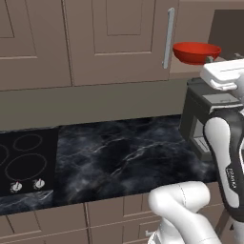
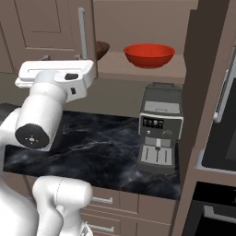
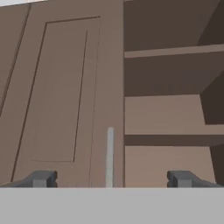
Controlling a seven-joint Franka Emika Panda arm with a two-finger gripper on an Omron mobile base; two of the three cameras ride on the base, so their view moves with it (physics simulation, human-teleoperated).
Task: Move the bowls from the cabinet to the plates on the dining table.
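- The tool (image 3: pixel 109 179) stands spread wide and holds nothing, facing the cabinet (image 3: pixel 61 87) with its silver handle (image 3: pixel 110 155) between the fingertips.
- A red bowl (image 2: pixel 149 55) rests on the open cabinet's bottom shelf, at 12 o'clock above the coffee machine (image 2: pixel 159 133).
- A brown bowl (image 2: pixel 102 49) peeks out at the red one's 9 o'clock.
- Below lies the black marble desk (image 1: pixel 124 157), with a cooktop (image 1: pixel 24 167).
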